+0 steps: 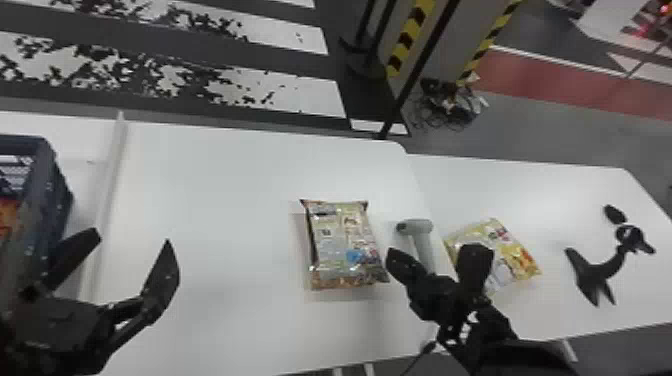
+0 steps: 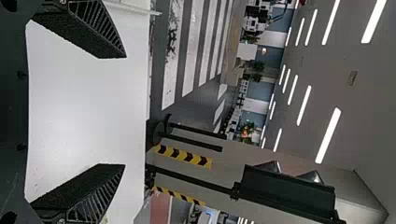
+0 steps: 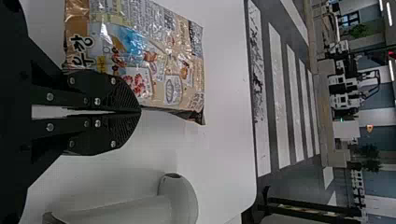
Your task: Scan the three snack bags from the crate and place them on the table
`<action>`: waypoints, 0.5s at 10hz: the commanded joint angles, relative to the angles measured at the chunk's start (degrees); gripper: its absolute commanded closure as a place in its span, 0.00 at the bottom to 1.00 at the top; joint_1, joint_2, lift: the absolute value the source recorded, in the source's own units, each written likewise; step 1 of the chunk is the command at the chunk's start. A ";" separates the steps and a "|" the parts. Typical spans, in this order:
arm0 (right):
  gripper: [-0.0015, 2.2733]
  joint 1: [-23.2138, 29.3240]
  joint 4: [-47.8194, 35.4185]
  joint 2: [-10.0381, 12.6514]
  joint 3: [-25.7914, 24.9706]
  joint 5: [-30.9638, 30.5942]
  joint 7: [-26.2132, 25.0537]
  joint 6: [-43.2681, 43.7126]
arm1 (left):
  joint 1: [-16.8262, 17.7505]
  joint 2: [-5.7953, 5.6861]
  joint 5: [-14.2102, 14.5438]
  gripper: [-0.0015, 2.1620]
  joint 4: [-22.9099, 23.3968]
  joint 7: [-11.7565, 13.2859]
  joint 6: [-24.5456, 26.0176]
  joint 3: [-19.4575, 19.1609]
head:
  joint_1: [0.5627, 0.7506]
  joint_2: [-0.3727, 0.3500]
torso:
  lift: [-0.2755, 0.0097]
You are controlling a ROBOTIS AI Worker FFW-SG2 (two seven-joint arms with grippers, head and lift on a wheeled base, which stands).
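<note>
I'm seeing one snack bag point(image 1: 345, 245) lying flat near the middle of the white counter point(image 1: 210, 200), its printed side facing up. Just beside it, on my right, the grey scanner point(image 1: 419, 228) is lying near the counter's edge. My right gripper point(image 3: 140, 112) is hovering low between bag and scanner; its jaws are looking parted in the head view but pressed together in the wrist view, and they are in fact closed. Beyond the scanner, a yellow snack bag point(image 1: 515, 257) is resting on the right-hand table point(image 1: 540, 185), where I'm judging the finished bags are going, and a black stand point(image 1: 600, 270) is sitting farther right. On the opposite side, my left gripper point(image 2: 125, 111) is waiting beside the crate point(image 1: 42, 185), its jaws spread wide with nothing between them. Inside that crate, something orange point(image 1: 7, 217) is showing at the view's edge, and I'm taking it for the third bag. So I'm reading the task as partway along: one bag is probably done, the middle one is out of the crate but waiting for its place, and the last is needing everything. Nothing here is telling me whether the middle bag is scanned, so I'm counting its scan as uncertain and its placing as left to do.
</note>
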State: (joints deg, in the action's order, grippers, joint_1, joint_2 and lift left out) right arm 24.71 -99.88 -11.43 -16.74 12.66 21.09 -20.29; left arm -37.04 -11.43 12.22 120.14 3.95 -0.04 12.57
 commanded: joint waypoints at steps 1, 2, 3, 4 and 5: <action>0.00 0.33 -1.37 -0.26 -0.93 0.08 0.27 1.69 | 0.04 0.00 0.00 0.01 -0.09 0.00 0.00 -0.09 | 0.70 0.03 | 0.75; 0.00 0.69 -2.34 -0.61 -1.63 -0.36 0.27 1.69 | 0.04 0.00 0.00 0.01 -0.17 0.00 0.00 -0.26 | 0.70 0.03 | 0.75; 0.03 0.77 -2.69 -1.14 -2.42 -0.54 0.36 2.05 | 0.04 0.09 0.00 0.01 -0.26 -0.09 -0.18 -0.26 | 0.70 0.03 | 0.75; 0.03 0.77 -2.43 -1.31 -3.48 -0.80 0.45 3.10 | 0.21 0.18 0.00 0.01 -0.61 -0.09 -0.35 -0.26 | 0.70 0.03 | 0.75; 0.03 0.16 -1.11 -2.11 -4.09 -1.41 0.45 4.51 | 0.21 0.18 0.09 0.01 -0.61 -0.09 -1.05 -0.35 | 0.70 0.03 | 0.75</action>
State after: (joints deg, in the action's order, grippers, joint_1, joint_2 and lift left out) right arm 25.21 -101.71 -13.07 -20.42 11.57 21.53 -16.64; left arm -36.84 -11.26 12.24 119.58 3.86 -0.67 12.28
